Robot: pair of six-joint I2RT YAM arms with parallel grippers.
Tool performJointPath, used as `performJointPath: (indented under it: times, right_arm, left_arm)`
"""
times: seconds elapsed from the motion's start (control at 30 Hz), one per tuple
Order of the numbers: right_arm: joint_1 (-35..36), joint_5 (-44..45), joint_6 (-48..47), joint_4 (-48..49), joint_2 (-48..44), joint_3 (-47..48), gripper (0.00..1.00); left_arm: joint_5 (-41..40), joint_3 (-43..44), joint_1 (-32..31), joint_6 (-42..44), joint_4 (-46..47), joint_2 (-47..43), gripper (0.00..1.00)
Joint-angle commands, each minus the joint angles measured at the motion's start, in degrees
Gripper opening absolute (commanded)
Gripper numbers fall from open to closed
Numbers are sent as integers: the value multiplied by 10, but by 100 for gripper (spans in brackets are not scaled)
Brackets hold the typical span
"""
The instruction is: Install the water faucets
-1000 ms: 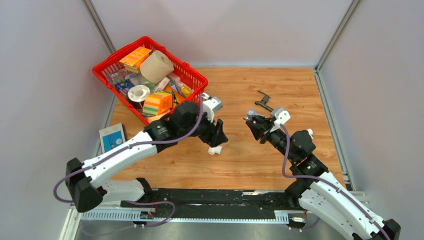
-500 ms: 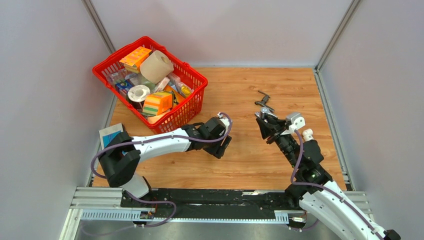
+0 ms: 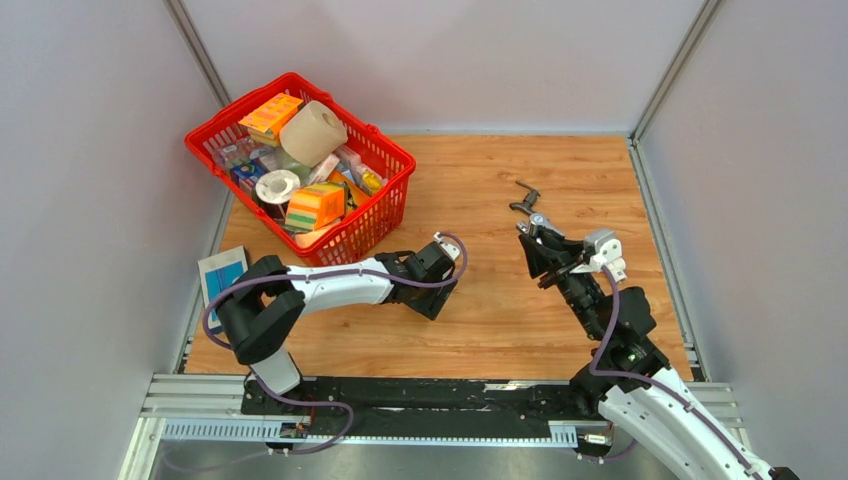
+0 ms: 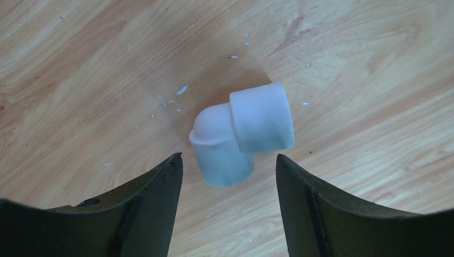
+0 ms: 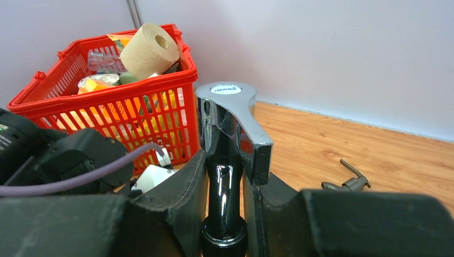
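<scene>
The shiny silver water faucet [image 5: 230, 115] stands upright between the fingers of my right gripper [image 5: 227, 171], which is shut on its body. In the top view that gripper [image 3: 535, 236] hovers over the right half of the table. The dark grey faucet [image 3: 525, 200] lies on the wood just beyond it, also seen low on the right as the dark grey faucet [image 5: 345, 182]. My left gripper [image 4: 228, 157] is open, low over the table. A white elbow pipe fitting [image 4: 251, 126] lies just ahead of its fingertips, untouched. In the top view the left gripper [image 3: 432, 290] hides that fitting.
A red basket [image 3: 395, 160] full of packets, tape and a paper roll stands at the back left. A small blue and white box [image 3: 222, 272] lies near the left wall. Grey walls close the table on three sides.
My left arm has dropped low and stretched out, its open gripper now down over the white fitting. The right gripper has carried the silver faucet right and farther back, nearer the dark faucet.
</scene>
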Motion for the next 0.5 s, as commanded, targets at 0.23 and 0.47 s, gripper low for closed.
performJointPath:
  times: [0.23,0.47]
  right_arm:
    - [0,8,4,35,-15,-1,0]
    - [-1,2,2,34,-16,-1,0]
  left_arm:
    - [-16,7,-3,8,24,52,65]
    - [5,10,-2,19,26,52,8]
